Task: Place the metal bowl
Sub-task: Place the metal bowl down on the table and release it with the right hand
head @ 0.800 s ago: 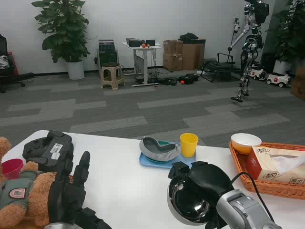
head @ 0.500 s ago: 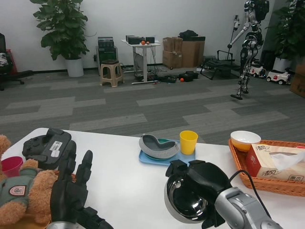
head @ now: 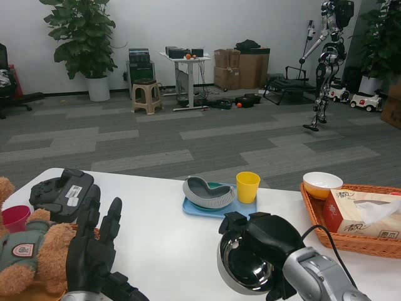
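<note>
The shiny metal bowl (head: 245, 266) hangs tilted just above the white table (head: 169, 238) at the lower right, its dark hollow facing me. My right hand (head: 266, 241) grips its far rim, fingers curled over the edge. My left hand (head: 94, 251) is raised at the lower left, fingers spread upward and holding nothing, next to the teddy bear (head: 28, 257).
A blue tray (head: 216, 205) with a grey ribbed dish (head: 208, 193) and a yellow cup (head: 247, 187) lies behind the bowl. A wicker basket (head: 351, 241) with a tissue box and a white bowl (head: 322, 185) with a yellow-orange underside stands right. A black controller (head: 62, 193) and pink cup (head: 14, 218) sit left.
The view has shifted slightly since the earliest frame. The bowl stays in my right hand at about the same spot; the left hand is unchanged.
</note>
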